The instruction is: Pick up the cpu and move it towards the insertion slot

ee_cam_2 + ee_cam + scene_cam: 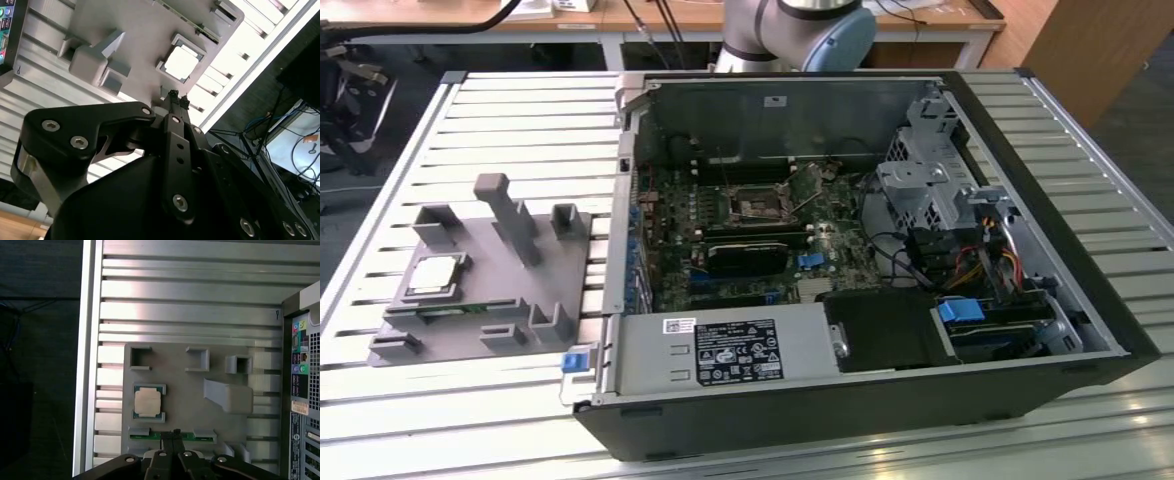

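The jaws are pressed together with nothing between them, hanging above the grey plastic fixture (185,390) that lies on the slatted metal desk (520,110). In the first wrist view their tips line up over the thin green memory stick (200,436) set along the fixture's near edge. The cpu (148,402) lies flat in a square pocket of the fixture, just beyond the jaw tips and a little to one side, untouched, with its pale metal top facing up. In the second wrist view the cpu (181,64) also sits just past the tips, clear of them. The insertion slot (758,205) is well apart from the jaws, on the motherboard inside the open computer case (1067,290). The case stands beside the fixture (480,300) on the desk.
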Robot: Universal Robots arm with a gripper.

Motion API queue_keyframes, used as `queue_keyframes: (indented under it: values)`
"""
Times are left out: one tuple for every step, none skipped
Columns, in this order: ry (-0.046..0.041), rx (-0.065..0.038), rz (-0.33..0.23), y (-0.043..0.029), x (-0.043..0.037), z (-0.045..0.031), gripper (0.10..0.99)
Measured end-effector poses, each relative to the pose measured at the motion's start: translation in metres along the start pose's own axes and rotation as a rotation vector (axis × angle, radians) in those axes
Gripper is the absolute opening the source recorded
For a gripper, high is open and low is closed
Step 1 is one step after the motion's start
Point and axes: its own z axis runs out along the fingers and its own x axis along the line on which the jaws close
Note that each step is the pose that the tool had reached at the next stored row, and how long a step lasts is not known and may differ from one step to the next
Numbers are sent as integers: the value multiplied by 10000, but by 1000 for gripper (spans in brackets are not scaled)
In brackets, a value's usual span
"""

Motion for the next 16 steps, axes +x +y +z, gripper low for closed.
queue_keyframes:
  values:
    - [-1,-1,1,0,28,4,106]
    - [-3,-2,1,1,47,8,106]
    - [-2,-2,0,0,61,11,106]
    - [-2,-2,0,0,70,16,106]
    - [-3,-2,-1,-1,74,22,106]
    - [-4,-2,-1,-1,78,31,106]
    - [-3,-2,-1,-3,83,42,106]
    - [-1,-1,-1,-7,86,56,106]
    - [-1,-2,-1,-15,86,75,106]
    - [-2,-2,0,-20,88,93,106]
    - [-2,-5,1,-24,91,111,106]
    - [-2,-12,-1,-31,91,129,106]
    - [-3,-20,-1,-38,92,147,106]
    - [-2,-28,-1,-44,92,163,114]
    - [2,-29,-1,-49,92,177,169]
    - [2,-30,0,-51,92,193,169]
